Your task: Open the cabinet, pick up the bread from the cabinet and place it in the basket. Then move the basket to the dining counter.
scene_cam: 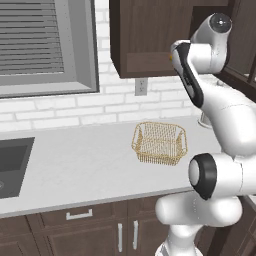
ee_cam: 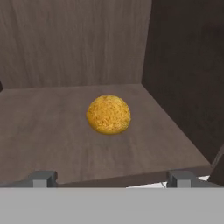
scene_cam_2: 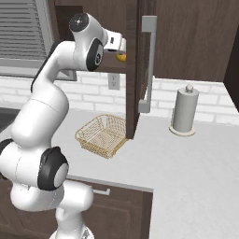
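The bread [ee_cam: 108,114] sits alone on the shelf of the opened cabinet [scene_cam_2: 133,70], ahead of the gripper [ee_cam: 111,178], whose 2 fingers stand apart; likely light, soft and rough, it wants gentle pinching across its widest middle.

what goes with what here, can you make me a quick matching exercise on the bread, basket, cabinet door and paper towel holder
Things:
1. bread
2. basket
3. cabinet door
4. paper towel holder

Places or states:
A. swung open
B. on the worktop below the cabinet, holding nothing
C. upright near the brick wall
D. on the cabinet shelf, ahead of the open gripper

Pairs: 1-D, 2-B, 3-A, 4-C
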